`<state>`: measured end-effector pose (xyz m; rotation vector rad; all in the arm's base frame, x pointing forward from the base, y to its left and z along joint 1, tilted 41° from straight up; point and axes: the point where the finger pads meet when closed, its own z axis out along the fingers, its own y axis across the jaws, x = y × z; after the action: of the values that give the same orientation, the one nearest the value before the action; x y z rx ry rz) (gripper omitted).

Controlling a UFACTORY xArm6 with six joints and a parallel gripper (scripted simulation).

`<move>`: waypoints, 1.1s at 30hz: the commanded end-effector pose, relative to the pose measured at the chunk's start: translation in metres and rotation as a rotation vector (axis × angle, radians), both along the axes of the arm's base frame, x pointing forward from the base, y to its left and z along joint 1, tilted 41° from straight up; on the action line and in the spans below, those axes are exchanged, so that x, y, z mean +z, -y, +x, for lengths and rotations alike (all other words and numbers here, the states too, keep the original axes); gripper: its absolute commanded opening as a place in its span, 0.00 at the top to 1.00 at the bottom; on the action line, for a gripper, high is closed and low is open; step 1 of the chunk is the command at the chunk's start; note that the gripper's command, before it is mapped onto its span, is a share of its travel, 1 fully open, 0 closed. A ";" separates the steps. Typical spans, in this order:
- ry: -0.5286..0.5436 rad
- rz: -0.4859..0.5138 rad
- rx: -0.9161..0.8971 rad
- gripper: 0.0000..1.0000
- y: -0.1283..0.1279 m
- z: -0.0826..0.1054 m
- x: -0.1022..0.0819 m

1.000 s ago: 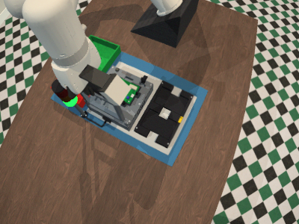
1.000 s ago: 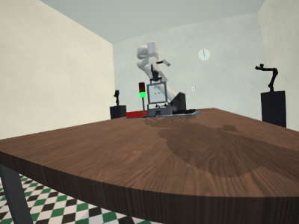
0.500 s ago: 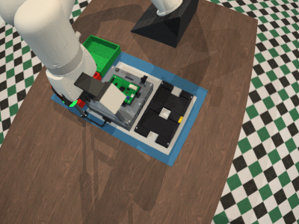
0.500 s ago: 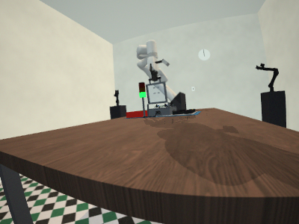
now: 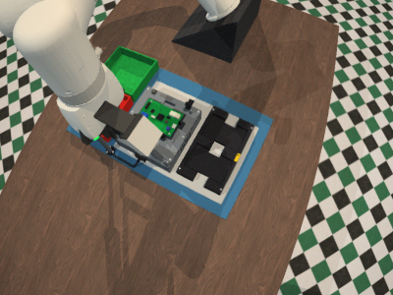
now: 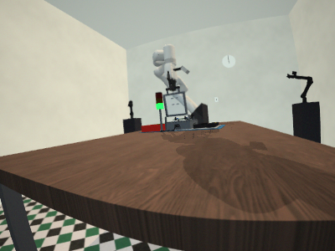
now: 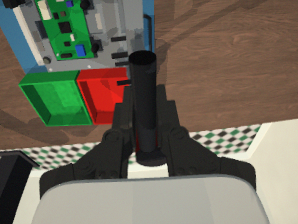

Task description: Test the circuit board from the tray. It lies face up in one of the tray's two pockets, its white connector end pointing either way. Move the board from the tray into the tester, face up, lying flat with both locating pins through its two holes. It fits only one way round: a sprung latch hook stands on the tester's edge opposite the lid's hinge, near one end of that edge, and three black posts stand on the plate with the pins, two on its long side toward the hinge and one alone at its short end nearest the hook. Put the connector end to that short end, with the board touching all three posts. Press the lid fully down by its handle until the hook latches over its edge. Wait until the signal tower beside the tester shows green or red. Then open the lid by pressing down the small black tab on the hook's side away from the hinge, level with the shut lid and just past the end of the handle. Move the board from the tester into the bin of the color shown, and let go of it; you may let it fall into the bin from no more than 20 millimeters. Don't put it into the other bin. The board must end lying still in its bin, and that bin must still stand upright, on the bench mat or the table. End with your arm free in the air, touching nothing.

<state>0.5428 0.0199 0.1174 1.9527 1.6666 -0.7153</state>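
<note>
Where the circuit board lies: face up on the tester's plate, circuit board (image 5: 163, 114) inside tester (image 5: 183, 134), touching nothing of the arm.
Gripper: gripper (image 7: 144, 123) clamped on the lid's black handle (image 7: 143, 79).
Lid: lid (image 6: 175, 105) raised, standing about upright over the tester.
Signal tower: signal tower (image 6: 159, 106) shows green.
Bins: green bin (image 5: 133, 66) and red bin (image 5: 127, 102) side by side, just beside the tester.
Tray: tray (image 5: 246, 129) on the blue mat (image 5: 255, 147) on the worktop (image 5: 275, 74).
</note>
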 end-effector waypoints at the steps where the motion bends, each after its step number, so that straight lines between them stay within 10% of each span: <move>1: 0.004 0.002 0.002 1.00 -0.001 0.003 0.001; 24: 0.004 0.002 0.002 1.00 -0.001 0.004 0.001; 25: 0.004 0.002 0.002 0.49 -0.001 0.004 0.001; 33: 0.004 0.002 0.002 0.49 -0.001 0.004 0.001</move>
<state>0.5459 0.0193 0.1170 1.9525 1.6668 -0.7145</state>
